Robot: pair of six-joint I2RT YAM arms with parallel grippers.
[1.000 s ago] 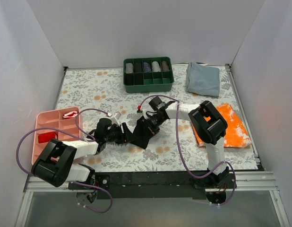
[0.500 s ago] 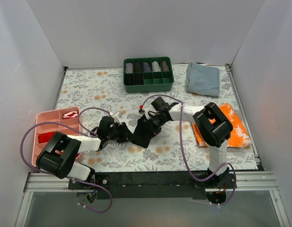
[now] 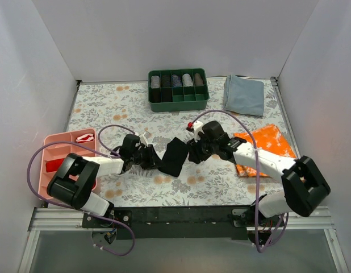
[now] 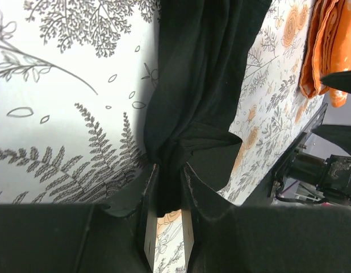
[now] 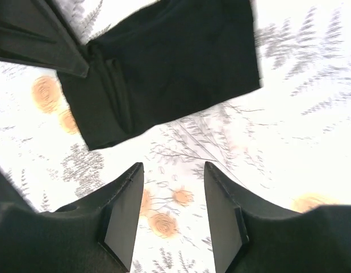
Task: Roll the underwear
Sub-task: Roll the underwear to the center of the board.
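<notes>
The black underwear (image 3: 174,157) lies folded on the flowered tablecloth, mid-table. My left gripper (image 3: 157,161) is shut on its left edge; in the left wrist view the black fabric (image 4: 204,85) bunches into a pinch between the two fingers (image 4: 189,187). My right gripper (image 3: 192,153) sits just right of the underwear, open and empty. In the right wrist view its fingers (image 5: 121,210) hover over bare tablecloth, with the underwear (image 5: 170,62) ahead of them and apart.
A green compartment box (image 3: 205,87) of rolled items stands at the back. A grey-blue folded cloth (image 3: 244,94) lies back right, an orange-and-white cloth (image 3: 272,149) under the right arm, and a pink tray (image 3: 62,153) at the left.
My right gripper let go of the underwear, opened and drew back to the right. My left gripper closed on the underwear's left edge. The underwear settled flatter on the table.
</notes>
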